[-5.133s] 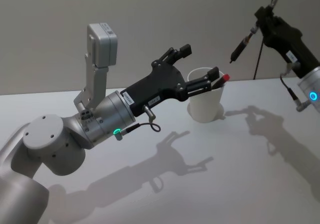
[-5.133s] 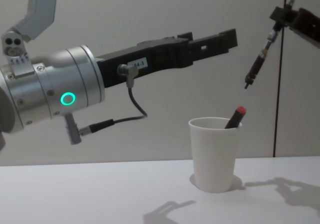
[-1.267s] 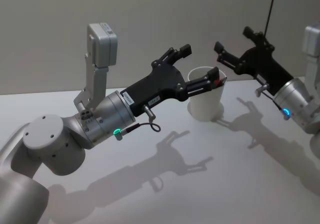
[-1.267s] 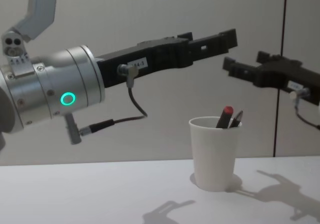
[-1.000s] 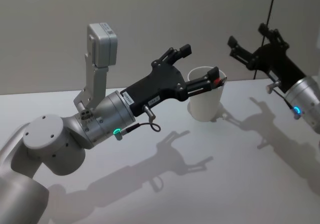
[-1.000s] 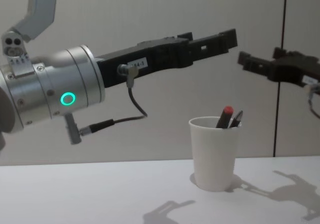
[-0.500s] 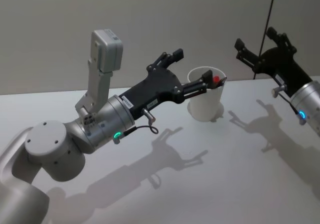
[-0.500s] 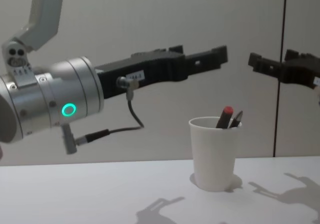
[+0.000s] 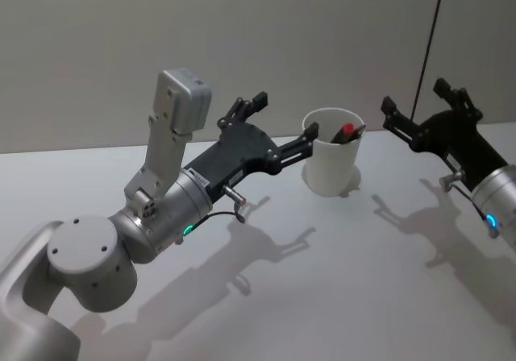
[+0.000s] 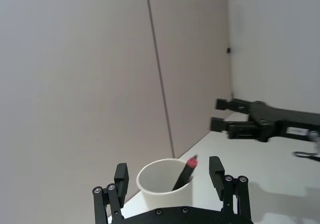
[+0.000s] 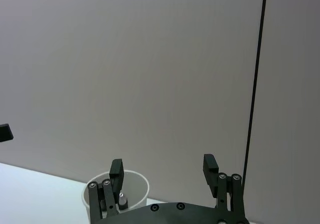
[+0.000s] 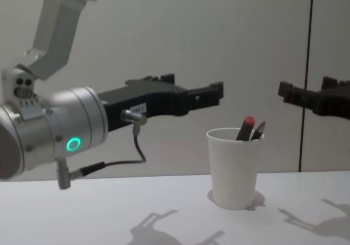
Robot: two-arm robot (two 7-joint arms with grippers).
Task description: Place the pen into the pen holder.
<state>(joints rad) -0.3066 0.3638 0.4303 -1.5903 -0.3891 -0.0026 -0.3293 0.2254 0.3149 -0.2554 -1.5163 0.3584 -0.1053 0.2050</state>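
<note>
Pen, slim and dark with a red cap (image 9: pixel 345 130), stands inside the white paper cup holder (image 9: pixel 330 164) between two empty, spread grippers, left (image 9: pixel 277 133) and right (image 9: pixel 414 116); a sideways brush could topple it.

Soft, even light falls from above; my arms throw crisp grey shadows across the white bench (image 9: pixel 339 296). No glare; my moving arms blur a little.
</note>
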